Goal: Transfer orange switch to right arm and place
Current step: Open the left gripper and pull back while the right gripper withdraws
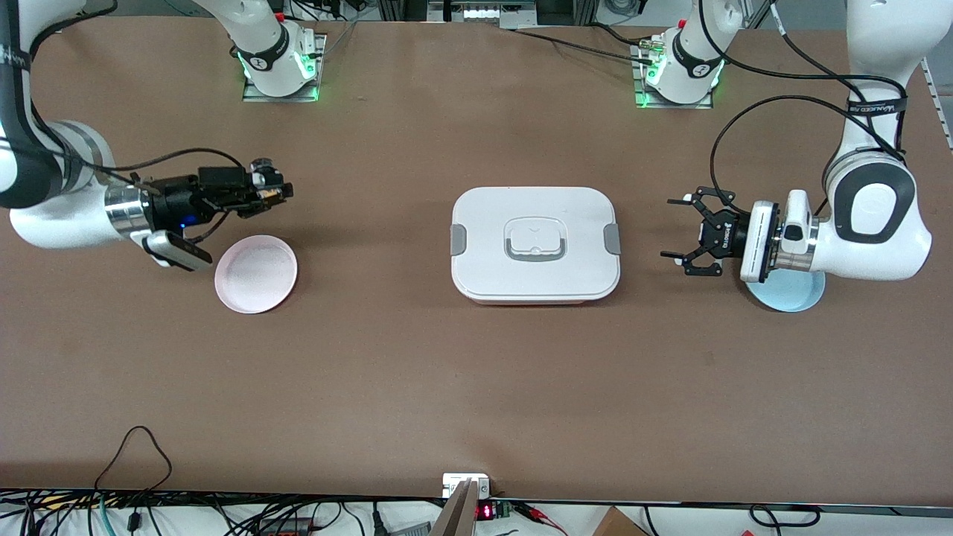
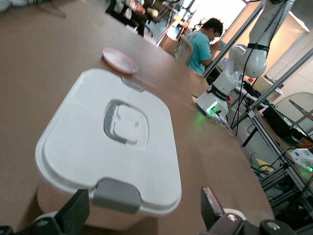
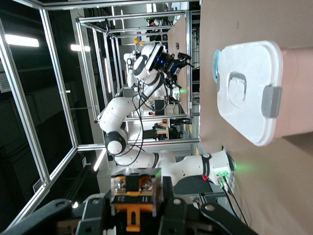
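Observation:
My right gripper [image 1: 277,192] is shut on the orange switch [image 1: 272,193] and holds it in the air over the bare table, beside the pink plate [image 1: 255,273]. In the right wrist view the switch [image 3: 135,196] sits between the black fingers [image 3: 98,215], with its black body, clear top and orange parts showing. My left gripper [image 1: 679,231] is open and empty, held level above the table between the white box [image 1: 534,242] and the blue plate [image 1: 785,292]. In the left wrist view its fingertips [image 2: 73,213] stand wide apart, facing the box [image 2: 112,137].
The white lidded box with grey latches stands mid-table. The pink plate lies toward the right arm's end and also shows in the left wrist view [image 2: 120,60]. The blue plate lies under the left arm's wrist. Both arm bases stand along the table's edge farthest from the front camera.

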